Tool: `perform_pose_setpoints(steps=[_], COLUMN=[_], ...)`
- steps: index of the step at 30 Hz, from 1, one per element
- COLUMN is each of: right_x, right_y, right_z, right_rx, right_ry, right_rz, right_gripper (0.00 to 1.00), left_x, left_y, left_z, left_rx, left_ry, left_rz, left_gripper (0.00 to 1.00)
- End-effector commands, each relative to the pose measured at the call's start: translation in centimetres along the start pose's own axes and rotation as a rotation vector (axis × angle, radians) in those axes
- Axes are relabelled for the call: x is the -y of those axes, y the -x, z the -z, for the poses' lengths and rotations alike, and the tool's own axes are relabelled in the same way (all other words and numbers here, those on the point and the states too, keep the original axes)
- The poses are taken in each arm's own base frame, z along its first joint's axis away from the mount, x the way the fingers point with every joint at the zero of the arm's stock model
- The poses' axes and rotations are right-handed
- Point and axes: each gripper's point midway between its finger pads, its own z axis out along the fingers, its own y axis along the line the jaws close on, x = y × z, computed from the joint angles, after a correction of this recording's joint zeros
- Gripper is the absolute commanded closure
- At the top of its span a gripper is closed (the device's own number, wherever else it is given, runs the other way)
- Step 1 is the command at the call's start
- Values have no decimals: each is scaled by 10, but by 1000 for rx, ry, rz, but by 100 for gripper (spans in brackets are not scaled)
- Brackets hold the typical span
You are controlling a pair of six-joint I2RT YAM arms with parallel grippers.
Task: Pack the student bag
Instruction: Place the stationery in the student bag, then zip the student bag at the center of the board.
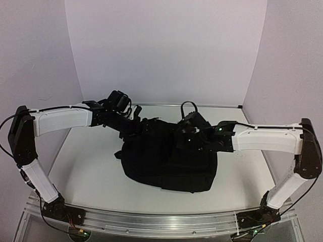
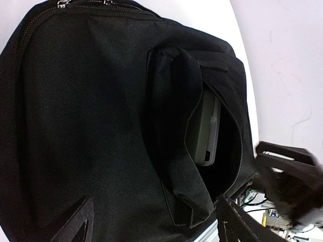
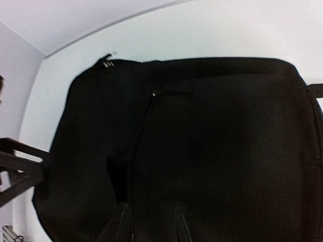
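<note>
The large black woven-fabric backpack (image 2: 75, 126) is matt cloth with a fine, slightly rough weave. Its small zip pulls (image 2: 63, 3) glint like metal. In its pocket, a flat grey plastic case (image 2: 206, 131) looks smooth with a faint sheen. The white worktop (image 1: 91, 171) is smooth and matt. The silver rail (image 1: 166, 222) along its near edge is brushed metal.

Soft, even light filling the white booth (image 1: 166, 50), slight purple tint, only faint shadow under the bag (image 1: 166, 166). Black fabric swallowing detail, esp. right wrist cam. Right arm (image 2: 290, 184) smearing w/ blur, left cam.
</note>
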Motion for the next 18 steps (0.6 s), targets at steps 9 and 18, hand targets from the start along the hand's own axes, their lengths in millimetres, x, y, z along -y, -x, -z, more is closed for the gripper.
perform_pose_setpoints(steps=[9,18], right_x=[-8,28], right_y=[-14,73], right_z=[-26,-21], right_rx=[-70,-22], right_ry=[-6,36], right_rz=[63,1], right_gripper=[76,59], left_x=[29,48], left_y=[32,43], left_z=[8,-3], left_rx=[61,34], left_ry=[-76,-149], left_rz=[-59,-111], left_gripper=[16,15])
